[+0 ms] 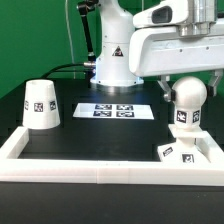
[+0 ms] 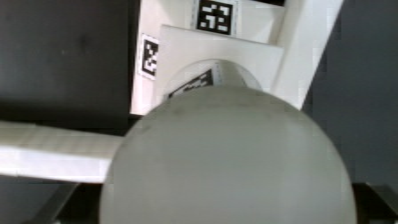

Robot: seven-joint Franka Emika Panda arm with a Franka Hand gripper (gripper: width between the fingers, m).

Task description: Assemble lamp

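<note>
The white bulb (image 1: 185, 104) stands upright with its ball top up and a tag on its stem, over the flat square base (image 1: 177, 152) at the exterior view's front right. My gripper (image 1: 188, 88) comes down from above, its dark fingers either side of the ball, shut on it. In the wrist view the bulb (image 2: 222, 150) fills most of the picture, with the tagged base (image 2: 214, 30) beyond it; my fingers show at the lower left and right edges there. I cannot tell whether the bulb touches the base. The cup-shaped shade (image 1: 40, 105) stands mouth down at the exterior view's left.
The marker board (image 1: 115, 110) lies flat at the middle back, in front of the robot's pedestal (image 1: 113, 60). A low white wall (image 1: 100, 168) frames the black table along the front and sides; the base lies close to its right front corner.
</note>
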